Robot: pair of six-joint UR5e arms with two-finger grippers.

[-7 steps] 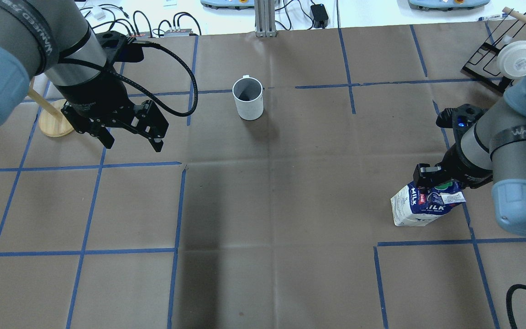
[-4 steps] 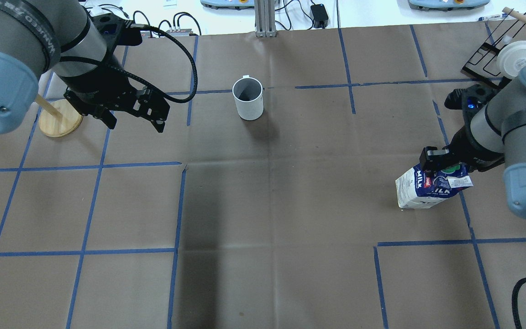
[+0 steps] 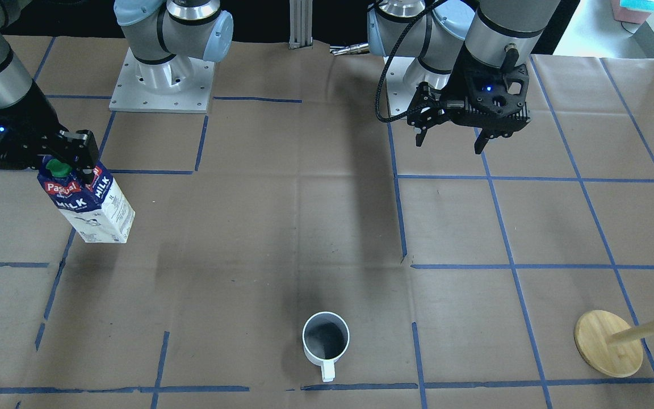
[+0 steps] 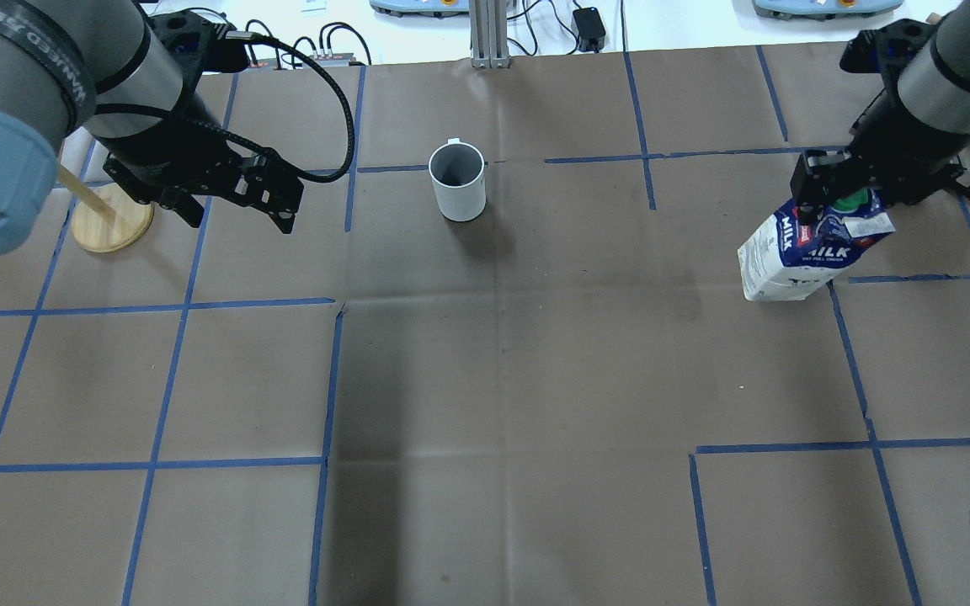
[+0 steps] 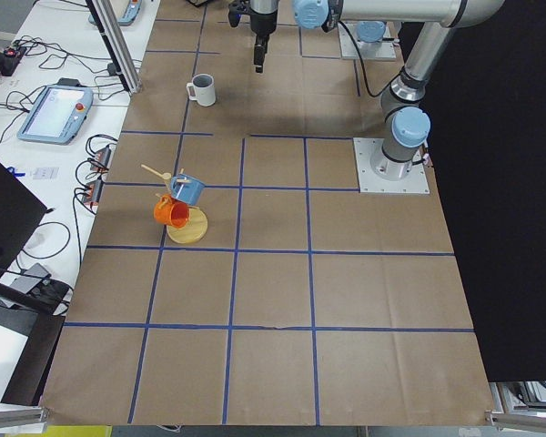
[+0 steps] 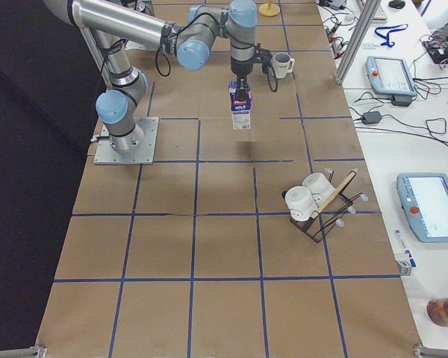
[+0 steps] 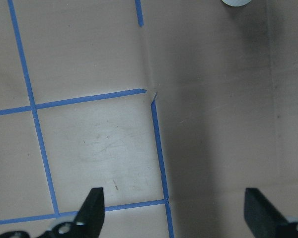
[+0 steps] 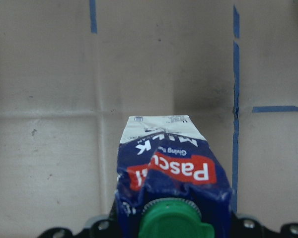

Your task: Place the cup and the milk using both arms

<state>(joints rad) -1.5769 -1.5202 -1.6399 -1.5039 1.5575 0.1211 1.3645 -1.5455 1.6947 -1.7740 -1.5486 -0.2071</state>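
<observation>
The white cup [image 4: 457,181] with a dark inside stands upright on the brown table, handle pointing away from the robot; it also shows in the front view [image 3: 326,339]. My left gripper [image 4: 241,220] is open and empty, hovering left of the cup and well apart from it [image 3: 449,145]; its wrist view [image 7: 176,213] shows bare table between the fingers. My right gripper [image 4: 843,198] is shut on the top of the milk [image 4: 805,252] by its green cap. The carton hangs tilted [image 3: 88,204] and seems clear of the table [image 8: 169,168].
A wooden mug tree [image 4: 112,220] with a blue and an orange mug [image 5: 177,200] stands just beyond my left gripper. A black rack with white cups [image 6: 317,198] sits near the table's right end. Blue tape lines grid the table.
My right gripper has carried the milk away from the robot, toward the table's far side. My left gripper has moved farther from the robot and stays open.
</observation>
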